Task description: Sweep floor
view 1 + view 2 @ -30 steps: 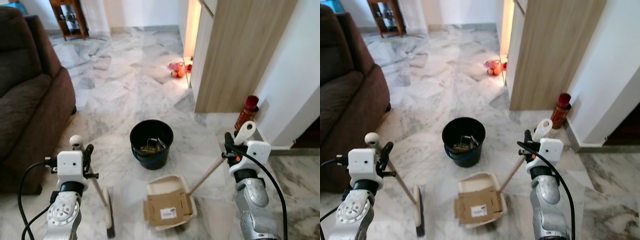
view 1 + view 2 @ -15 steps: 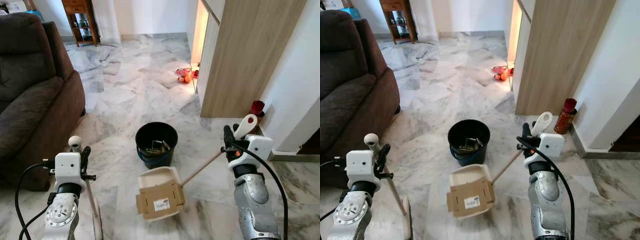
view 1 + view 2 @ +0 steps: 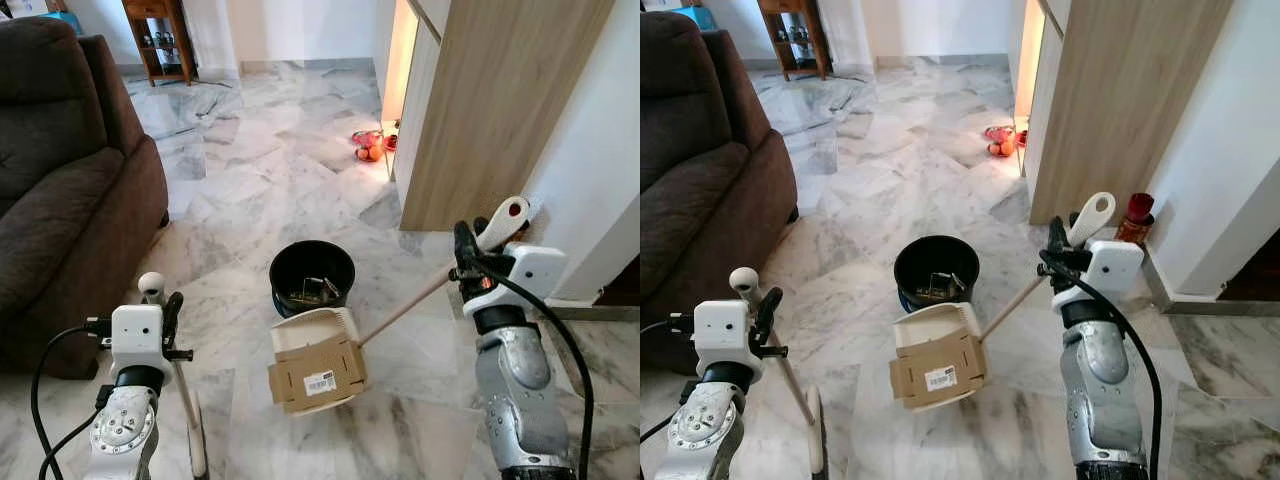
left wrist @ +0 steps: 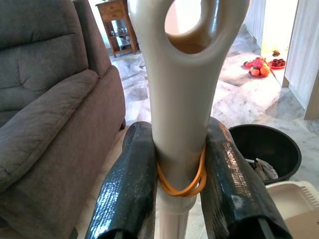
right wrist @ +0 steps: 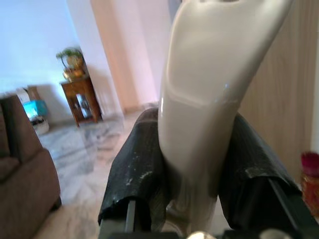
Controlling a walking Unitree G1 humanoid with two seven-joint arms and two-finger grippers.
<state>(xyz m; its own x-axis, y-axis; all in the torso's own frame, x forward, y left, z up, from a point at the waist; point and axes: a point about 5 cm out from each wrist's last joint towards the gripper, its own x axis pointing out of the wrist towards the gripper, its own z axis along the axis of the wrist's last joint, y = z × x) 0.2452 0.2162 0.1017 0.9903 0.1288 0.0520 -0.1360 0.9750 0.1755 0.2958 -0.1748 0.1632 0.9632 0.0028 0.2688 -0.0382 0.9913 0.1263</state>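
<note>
- The right gripper (image 3: 1058, 262) is clamping its two black fingers (image 5: 137, 167) around the cream handle of the dustpan (image 3: 312, 345), near its looped top end, so that the long handle is slanting down and leftward to the pan.
- The dustpan is carrying a flattened cardboard piece (image 3: 317, 375) and is sitting just beside the black bucket (image 3: 311, 275), its far edge next to the bucket's near rim; whether the pan is resting on the marble floor (image 3: 260, 170) or hanging slightly above it cannot be told. That placement suggests the cardboard is meant for the bucket, which is already holding some scraps.
- The left gripper (image 3: 170, 315) is pinching the broom handle (image 4: 182, 94) between its fingers (image 4: 127, 189), just above an orange rubber band, keeping the broom (image 3: 195, 435) nearly upright with its head low at the robot's left, apparently parked while the dustpan is being handled.
- A brown sofa (image 3: 60, 170) is standing at the left, and a wooden cabinet (image 3: 490, 100) at the right, with a red bottle (image 3: 1136, 215) by the wall.
</note>
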